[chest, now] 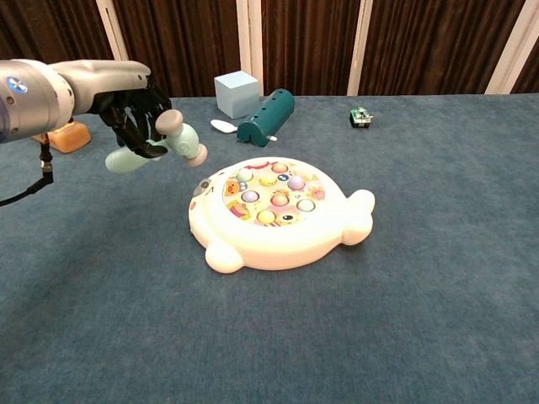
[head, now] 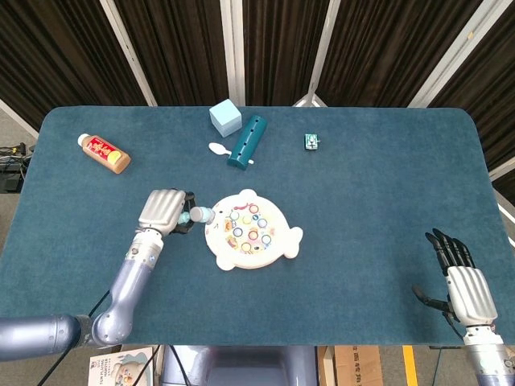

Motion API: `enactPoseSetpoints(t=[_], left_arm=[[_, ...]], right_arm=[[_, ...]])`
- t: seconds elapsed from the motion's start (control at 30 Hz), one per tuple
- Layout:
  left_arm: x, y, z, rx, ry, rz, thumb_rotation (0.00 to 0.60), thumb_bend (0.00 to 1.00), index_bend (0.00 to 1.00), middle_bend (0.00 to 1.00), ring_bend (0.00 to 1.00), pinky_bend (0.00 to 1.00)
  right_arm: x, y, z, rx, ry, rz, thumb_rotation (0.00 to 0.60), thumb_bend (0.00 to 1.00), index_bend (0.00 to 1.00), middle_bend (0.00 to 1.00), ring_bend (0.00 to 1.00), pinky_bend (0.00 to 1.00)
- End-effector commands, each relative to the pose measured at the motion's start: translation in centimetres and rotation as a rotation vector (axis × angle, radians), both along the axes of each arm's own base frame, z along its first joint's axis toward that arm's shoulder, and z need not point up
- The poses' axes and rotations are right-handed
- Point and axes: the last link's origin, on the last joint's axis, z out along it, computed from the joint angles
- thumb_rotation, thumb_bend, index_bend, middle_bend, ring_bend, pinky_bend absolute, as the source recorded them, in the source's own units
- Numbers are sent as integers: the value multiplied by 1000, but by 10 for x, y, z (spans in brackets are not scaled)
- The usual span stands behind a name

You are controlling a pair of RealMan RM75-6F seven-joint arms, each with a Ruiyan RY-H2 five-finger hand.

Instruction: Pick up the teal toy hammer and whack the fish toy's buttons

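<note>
My left hand grips the teal toy hammer by its handle, raised above the table. The hammer head hangs just left of the fish toy, level with the fish's head end. The fish toy is white, lies flat mid-table and carries several coloured buttons on top. My right hand rests near the table's front right corner, fingers spread, holding nothing; the chest view does not show it.
At the back stand a light blue cube, a dark teal tube with a white spoon beside it, and a small green toy. A labelled bottle lies at the far left.
</note>
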Motion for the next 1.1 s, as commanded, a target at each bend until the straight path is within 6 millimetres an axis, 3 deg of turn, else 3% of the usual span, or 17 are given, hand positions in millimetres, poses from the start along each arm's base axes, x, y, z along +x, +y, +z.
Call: enactPoseSetpoints(t=[0.03, 0.33, 0.87, 1.1], left_arm=[[24, 4, -2, -31, 1, -7, 600, 612, 659, 518, 391, 491], [49, 9, -6, -65, 38, 6, 600, 612, 658, 518, 392, 493], [70, 26, -7, -61, 78, 63, 600, 612, 658, 521, 395, 497], [71, 33, -10, -59, 95, 94, 600, 613, 659, 532, 408, 506]], right_arm=[[0, 0, 0, 0, -2, -2, 600, 240, 0, 0, 0, 0], [-1, -1, 0, 4, -11, -9, 600, 241, 0, 0, 0, 0], [-1, -1, 0, 7, -25, -18, 600, 241, 0, 0, 0, 0], [-1, -2, 0, 7, -30, -21, 600, 240, 0, 0, 0, 0]])
